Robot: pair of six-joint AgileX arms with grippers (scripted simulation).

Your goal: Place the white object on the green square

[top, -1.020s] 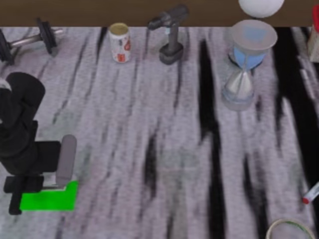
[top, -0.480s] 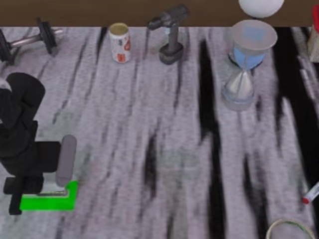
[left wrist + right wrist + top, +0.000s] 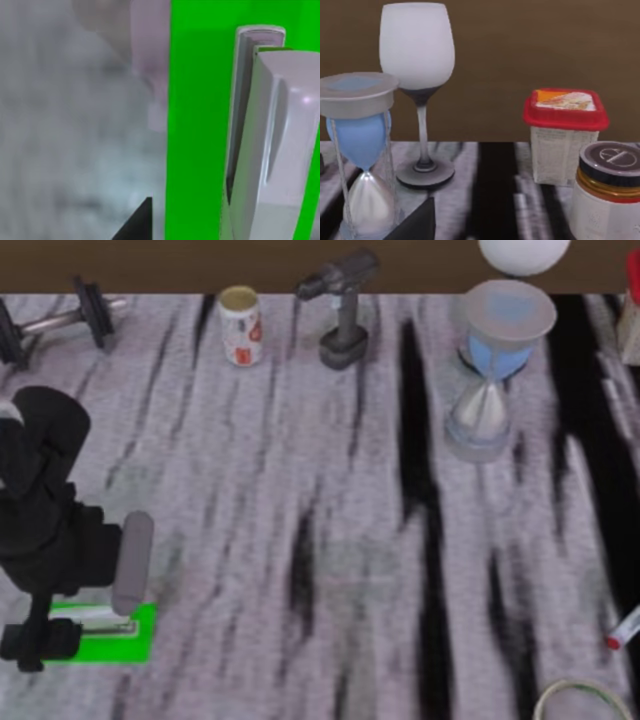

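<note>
White object (image 3: 103, 619) lies flat on the green square (image 3: 140, 640) at the desk's (image 3: 330, 540) near-left corner, seen up close in the left wrist view (image 3: 260, 150) resting on the green. Left pincer (image 3: 40, 625) hovers directly above it, its fingers spread and no longer touching the bar. Right arm is parked out of the top view, its wrist camera facing an hourglass (image 3: 360, 150), a wine glass (image 3: 418, 75) and a red-lidded tub (image 3: 565, 135).
</note>
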